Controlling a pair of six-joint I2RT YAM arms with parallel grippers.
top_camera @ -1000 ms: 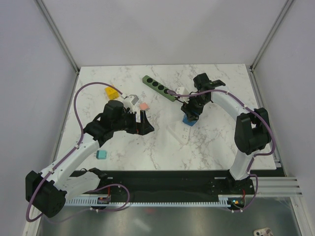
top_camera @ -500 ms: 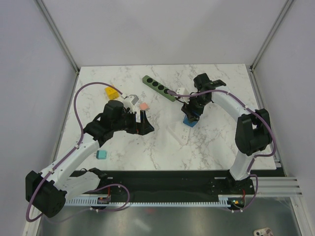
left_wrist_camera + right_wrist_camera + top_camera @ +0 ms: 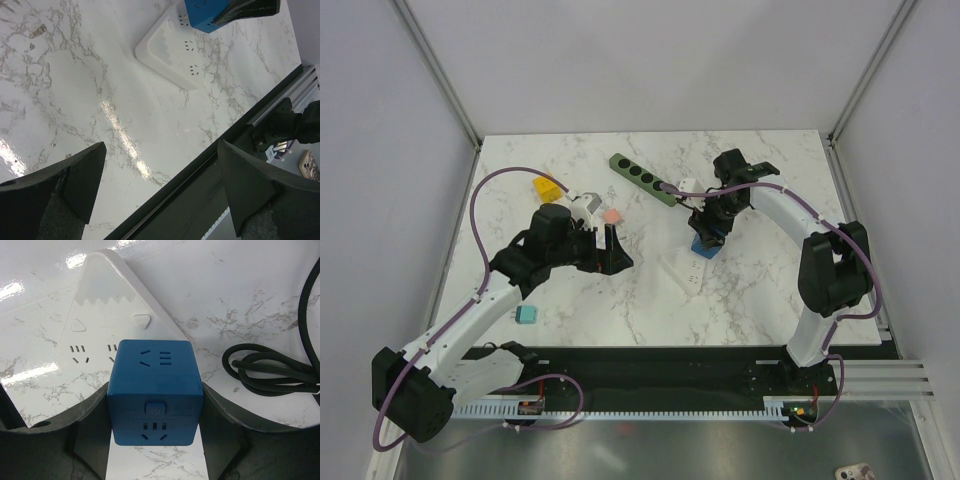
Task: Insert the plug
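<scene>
A blue cube plug (image 3: 155, 385) with socket faces sits between my right gripper's (image 3: 155, 412) fingers, which are shut on its two sides. It rests over the far end of a white power strip (image 3: 95, 315) lying on the marble table. I cannot tell whether it is seated in the strip. In the top view the right gripper (image 3: 709, 230) holds the cube (image 3: 704, 247) at the strip's (image 3: 683, 270) far end. My left gripper (image 3: 611, 250) is open and empty to the left. In its own view the left gripper (image 3: 161, 150) hovers above the table, with the cube (image 3: 207, 12) and strip (image 3: 167, 52) at the top.
A green power strip (image 3: 640, 178) lies at the back. A white plug (image 3: 687, 186) with a coiled black cable (image 3: 265, 370) lies beside the right gripper. A yellow block (image 3: 547, 188), a grey-white plug (image 3: 583, 203), a pink block (image 3: 612, 215) and a teal block (image 3: 526, 314) are on the left.
</scene>
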